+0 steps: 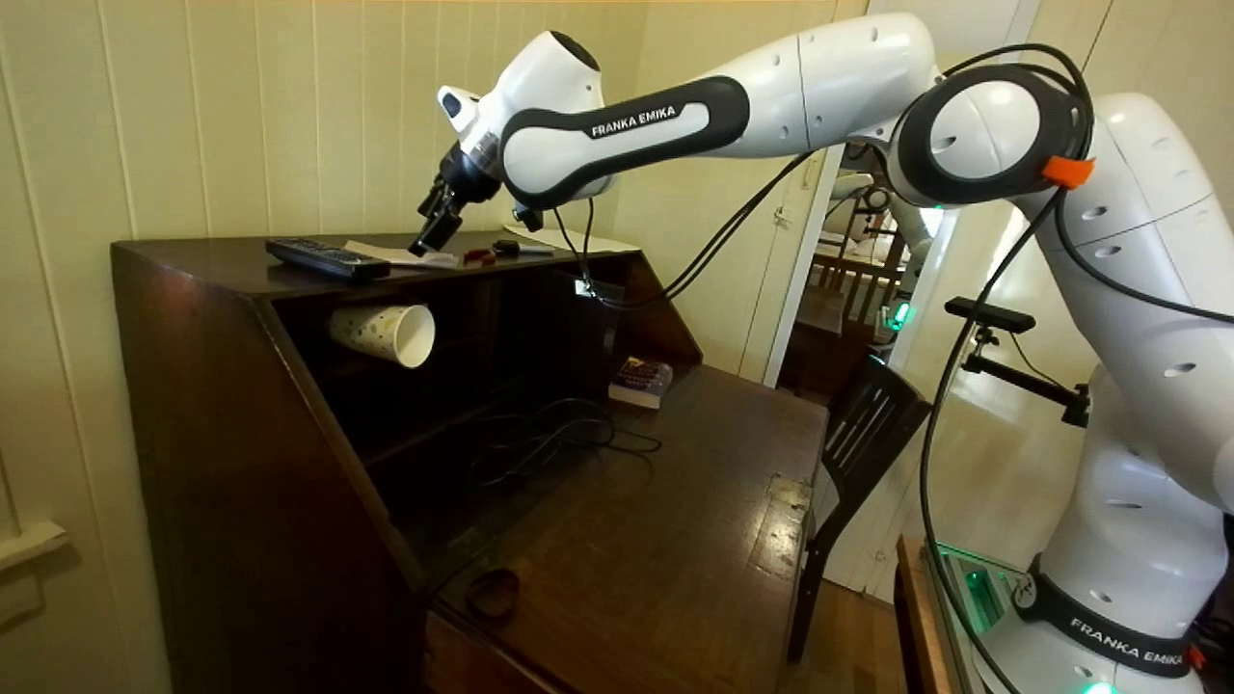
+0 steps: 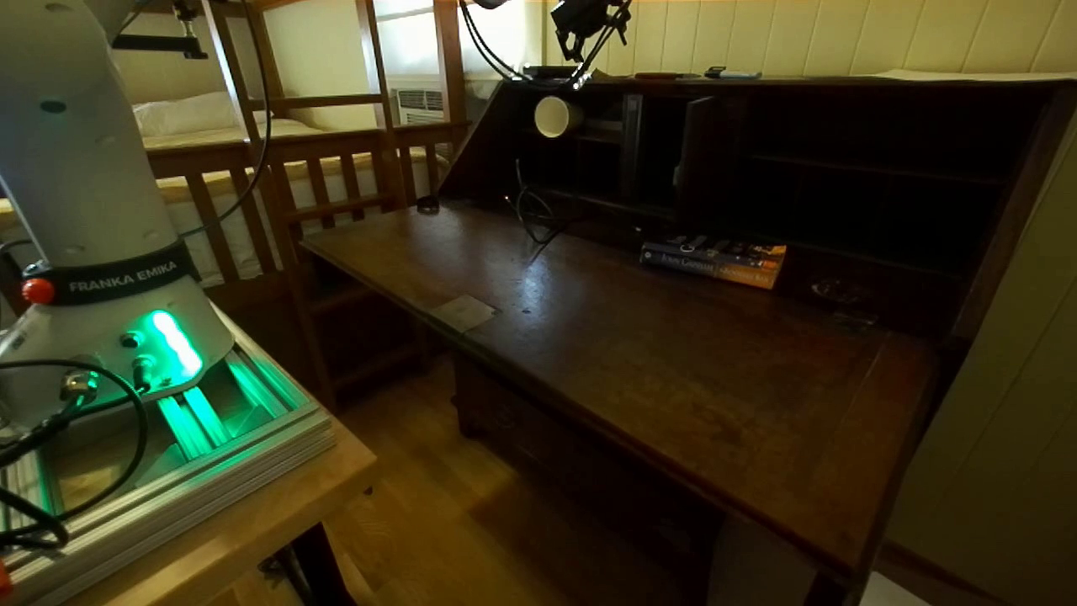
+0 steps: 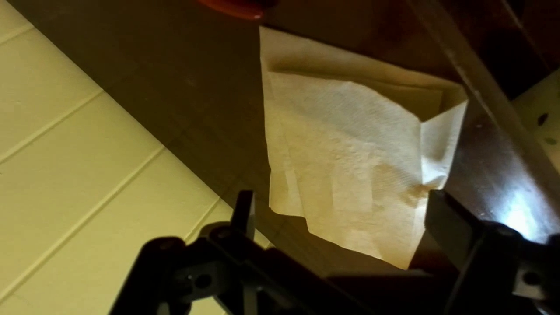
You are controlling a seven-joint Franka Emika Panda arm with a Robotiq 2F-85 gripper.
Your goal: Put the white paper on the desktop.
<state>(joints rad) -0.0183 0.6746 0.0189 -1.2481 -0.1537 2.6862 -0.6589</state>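
The white paper (image 3: 350, 148) is a small, creased, folded sheet lying on the desk's narrow top shelf. It looks tan in the wrist view and also shows in an exterior view (image 1: 381, 253). My gripper (image 1: 425, 231) is tilted down just over the paper. In the wrist view the gripper (image 3: 341, 197) is open, its fingers wide apart with the paper's near end between them. One fingertip overlaps the paper's edge; I cannot tell whether it touches. Nothing is held. The desktop (image 1: 665, 520) is the broad dark brown surface below, also in an exterior view (image 2: 673, 370).
On the top shelf are a black remote (image 1: 328, 258), a red object (image 1: 479, 256) and a larger white sheet (image 1: 578, 241). A patterned cup (image 1: 376, 333) lies in a cubby below. A book (image 2: 715, 263), cable (image 2: 538, 215) and dark ring (image 1: 493, 593) lie on the desktop.
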